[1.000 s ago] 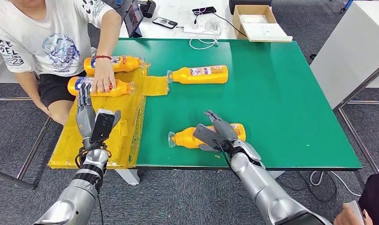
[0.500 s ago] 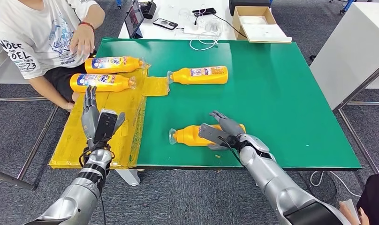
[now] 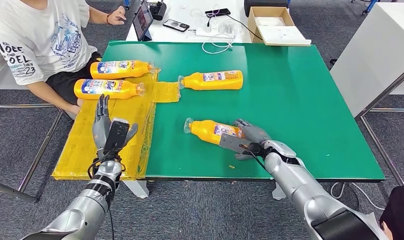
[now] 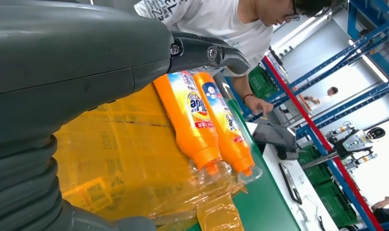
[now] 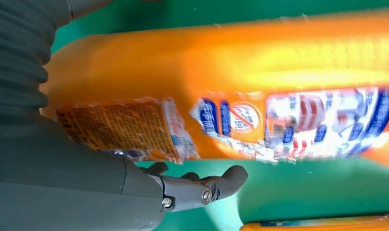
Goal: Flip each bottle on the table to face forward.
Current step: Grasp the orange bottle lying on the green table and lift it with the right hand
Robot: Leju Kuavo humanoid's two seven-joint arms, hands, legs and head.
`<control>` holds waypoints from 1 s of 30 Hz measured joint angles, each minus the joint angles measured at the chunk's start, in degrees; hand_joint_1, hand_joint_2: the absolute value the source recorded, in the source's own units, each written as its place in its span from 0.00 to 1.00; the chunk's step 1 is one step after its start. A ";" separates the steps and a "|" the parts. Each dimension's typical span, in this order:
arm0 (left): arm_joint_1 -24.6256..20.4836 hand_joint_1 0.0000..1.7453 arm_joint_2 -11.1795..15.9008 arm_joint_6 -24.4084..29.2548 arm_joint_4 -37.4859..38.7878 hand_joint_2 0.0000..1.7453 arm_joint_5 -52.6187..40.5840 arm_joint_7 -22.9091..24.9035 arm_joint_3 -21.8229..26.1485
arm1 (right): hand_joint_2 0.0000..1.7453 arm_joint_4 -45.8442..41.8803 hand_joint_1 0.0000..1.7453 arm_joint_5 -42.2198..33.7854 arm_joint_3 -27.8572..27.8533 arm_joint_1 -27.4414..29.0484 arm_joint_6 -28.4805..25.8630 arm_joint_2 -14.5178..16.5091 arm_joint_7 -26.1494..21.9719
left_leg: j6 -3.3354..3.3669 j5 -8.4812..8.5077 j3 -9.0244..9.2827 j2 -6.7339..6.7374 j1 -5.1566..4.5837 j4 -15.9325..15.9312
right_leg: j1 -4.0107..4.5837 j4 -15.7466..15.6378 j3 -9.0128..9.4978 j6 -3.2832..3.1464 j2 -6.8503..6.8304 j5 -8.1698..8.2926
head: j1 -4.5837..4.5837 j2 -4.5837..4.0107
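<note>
The right hand [image 3: 245,138] is open at the near bottle [image 3: 212,131]. It lies slanted, cap pointing left and away, label up. The left hand [image 3: 106,129] holds nothing, fingers straight.

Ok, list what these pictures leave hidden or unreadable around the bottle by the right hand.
- Head view: the base of the near bottle is covered by the right hand, so the contact cannot be judged.
- Right wrist view: the bottle's label is blurred, its words unreadable.
- Head view: print on the far bottle is too small to read.
</note>
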 joint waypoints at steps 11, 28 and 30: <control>-0.69 0.00 -1.11 -0.57 1.33 1.00 0.36 0.00 -1.05 | 1.00 3.47 0.99 -0.51 3.46 -1.41 -2.92 2.21 1.72 | -0.02 -0.03 0.24 0.20 0.01 0.00 | 0.02 0.00 0.15 -0.01 0.06 0.00 | 0.01 0.00; -0.06 0.00 -1.51 -2.32 1.19 1.00 2.10 0.00 -1.16 | 1.00 -1.42 1.00 -4.22 -3.52 6.65 -23.43 7.06 -4.16 | -0.03 -0.04 0.16 0.38 0.02 -0.01 | 0.03 0.01 0.04 -0.03 0.34 0.02 | 0.01 0.00; 0.36 0.00 -1.75 -4.18 0.69 1.00 3.35 0.14 -1.15 | 1.00 -5.77 1.00 -4.74 -6.29 9.61 -28.09 8.00 -7.14 | -0.03 -0.03 0.01 0.31 0.02 -0.01 | 0.03 0.02 -0.07 -0.03 0.32 0.02 | 0.00 0.00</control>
